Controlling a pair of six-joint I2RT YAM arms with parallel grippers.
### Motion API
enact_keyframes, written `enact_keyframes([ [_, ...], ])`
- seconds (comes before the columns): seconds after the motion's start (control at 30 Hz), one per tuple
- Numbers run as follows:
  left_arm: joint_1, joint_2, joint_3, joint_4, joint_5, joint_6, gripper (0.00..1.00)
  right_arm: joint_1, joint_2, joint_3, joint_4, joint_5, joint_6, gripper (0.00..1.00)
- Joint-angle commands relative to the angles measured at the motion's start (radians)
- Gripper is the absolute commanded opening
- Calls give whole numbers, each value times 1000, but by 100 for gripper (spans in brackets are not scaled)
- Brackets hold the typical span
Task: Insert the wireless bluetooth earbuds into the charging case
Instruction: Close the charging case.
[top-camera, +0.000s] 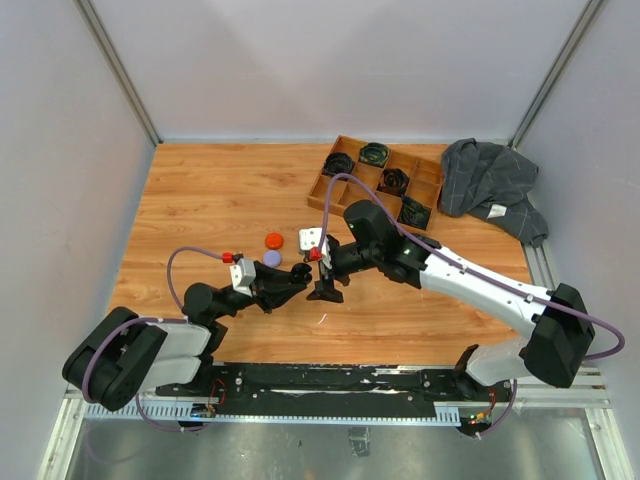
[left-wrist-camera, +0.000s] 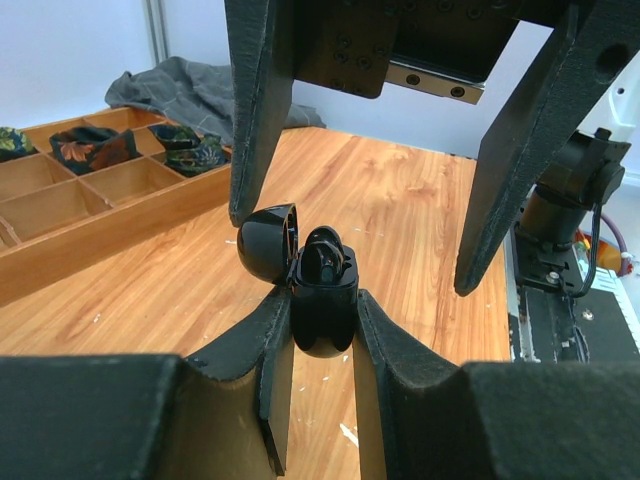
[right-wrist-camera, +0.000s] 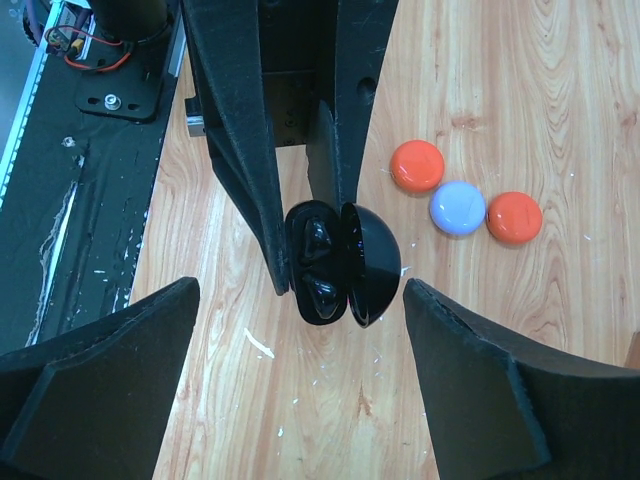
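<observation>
Closest in, toward the near edge and left of centre: left gripper (left-wrist-camera: 322, 335), matte black wedge fingers clamped on the lower half of the charging case (right-wrist-camera: 318, 265). Glossy black, smooth and egg-rounded, standing upright between those pads. Domed lid (right-wrist-camera: 372, 262) swung open to one side. Inside the body, two shiny black wireless bluetooth earbuds (right-wrist-camera: 317, 240), lying in the wells, one beyond the other in the right wrist view.

Just past that, toward the desk's far edge: orange case (right-wrist-camera: 417, 165), lilac case (right-wrist-camera: 457, 208), second orange case (right-wrist-camera: 514, 217). Small, flat, coin-round, smooth plastic, lying in a short row on the desk (top-camera: 220, 200) of warm wood-grain laminate.

Over the centre: right gripper (left-wrist-camera: 352, 250), long tapered black fingers spread wide, straddling the open case from above, one tip just beside the lid. Nothing held.

Further right, along the far edge: shallow wooden tray (top-camera: 330, 180) split into square compartments, several filled with bunched dark patterned cloth. At the far right corner: crumpled grey cloth (top-camera: 490, 185), soft and folded.
</observation>
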Motion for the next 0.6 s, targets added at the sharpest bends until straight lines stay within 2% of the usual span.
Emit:
enact_keyframes([
  [0.0, -6, 6, -32, 221, 7, 3, 11, -15, -13, 23, -18, -33, -29, 84],
  [0.3, -6, -6, -30, 168, -44, 19, 11, -16, 24, 56, -71, -127, -37, 81],
  [0.57, -6, -57, -10, -4, -136, 55, 11, -16, -27, 36, -83, -96, -39, 80],
])
